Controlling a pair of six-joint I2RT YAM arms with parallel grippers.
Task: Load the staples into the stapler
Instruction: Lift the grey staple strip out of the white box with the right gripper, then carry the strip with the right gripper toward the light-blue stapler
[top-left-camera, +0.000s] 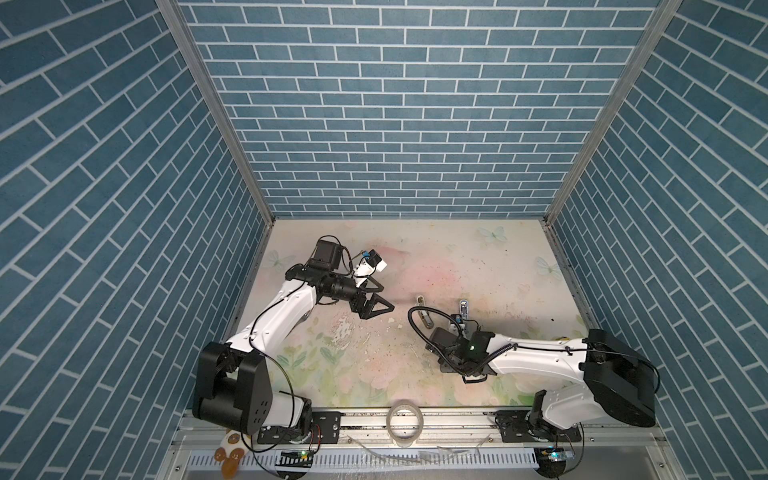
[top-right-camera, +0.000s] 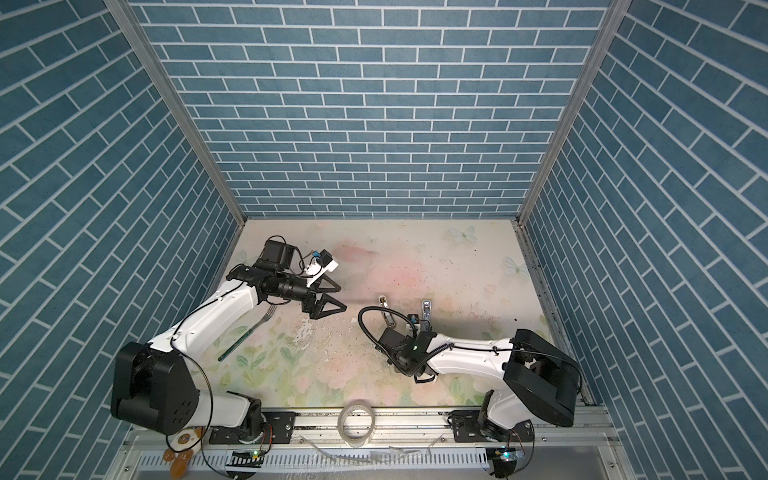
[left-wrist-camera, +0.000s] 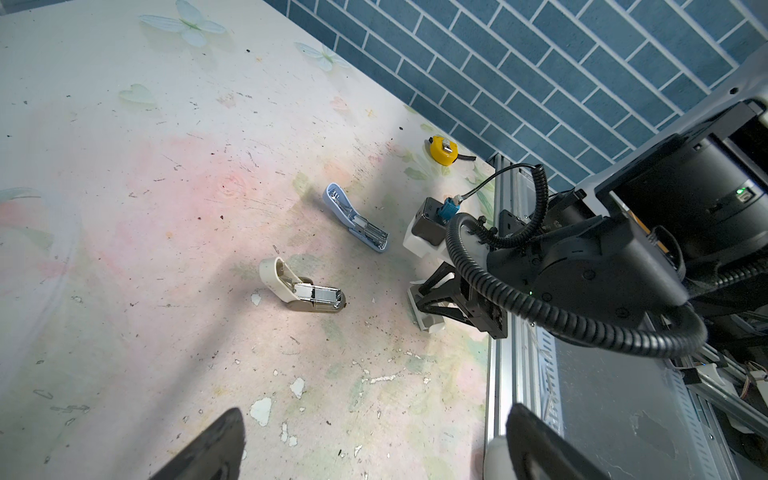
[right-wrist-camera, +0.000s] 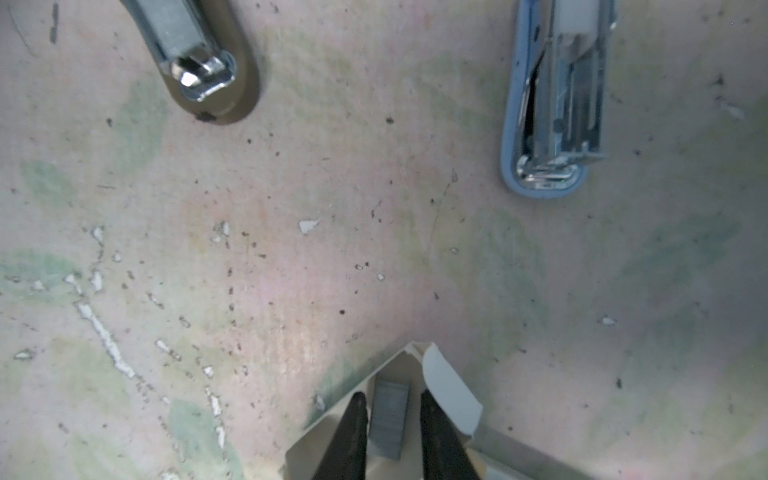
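Note:
The staples (right-wrist-camera: 388, 415) show as a grey strip lying in a white tray (right-wrist-camera: 324, 451), with a white flap beside it. My right gripper (right-wrist-camera: 391, 395) points down into the tray. Its jaws stand narrowly apart on either side of the strip, and slivers of tray show between them. Two staplers lie flipped open beyond it: a cream one (left-wrist-camera: 299, 291) (top-left-camera: 422, 309) and a blue one (left-wrist-camera: 357, 220) (top-left-camera: 463, 309). My left gripper (top-left-camera: 384, 297) (left-wrist-camera: 374, 411) hovers wide open and empty, left of the cream stapler. In the left wrist view the tray (left-wrist-camera: 426, 322) peeks out under the right gripper's fingers (left-wrist-camera: 436, 291).
A yellow tape measure (left-wrist-camera: 442, 151) sits near the right wall. A green-handled fork (top-right-camera: 249, 332) lies under the left arm. A roll of clear tape (top-left-camera: 405, 424) rests on the front rail. Blue brick walls close in the back and both sides.

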